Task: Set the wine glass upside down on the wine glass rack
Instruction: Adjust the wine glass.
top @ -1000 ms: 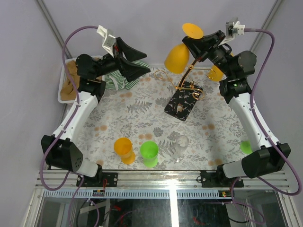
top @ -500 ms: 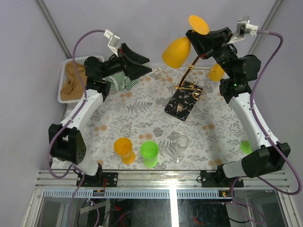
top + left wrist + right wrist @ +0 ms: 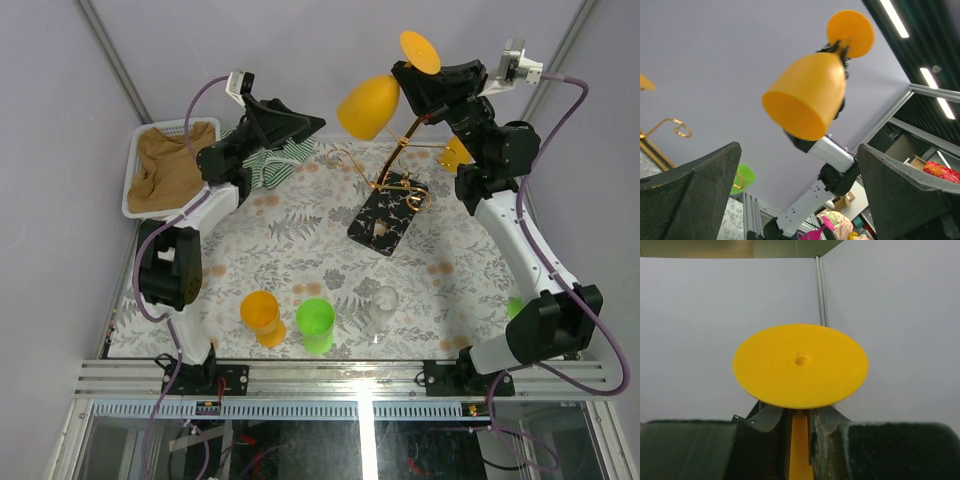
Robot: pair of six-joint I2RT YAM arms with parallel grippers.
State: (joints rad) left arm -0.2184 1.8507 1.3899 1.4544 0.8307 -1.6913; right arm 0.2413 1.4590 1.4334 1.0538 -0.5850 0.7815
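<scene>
Orange wine glass (image 3: 368, 108) held upside down over the wine glass rack (image 3: 388, 215)

At the upper right of the top view, the right gripper (image 3: 408, 82) is clamped on the glass's stem. The foot is up and the bowl mouth tilts down and to the left, just above the rack's gold post at centre frame. At the upper left, the left gripper (image 3: 300, 135) hangs raised, its jaws spread wide and holding nothing.

A leaf-patterned surface (image 3: 290, 235) carries the wine glass rack (image 3: 388, 222) towards the back. Along the near edge stand an orange cup (image 3: 261, 315), a green cup (image 3: 316, 323) and a clear glass (image 3: 382, 310). A white basket (image 3: 128, 200) sits far left.
</scene>
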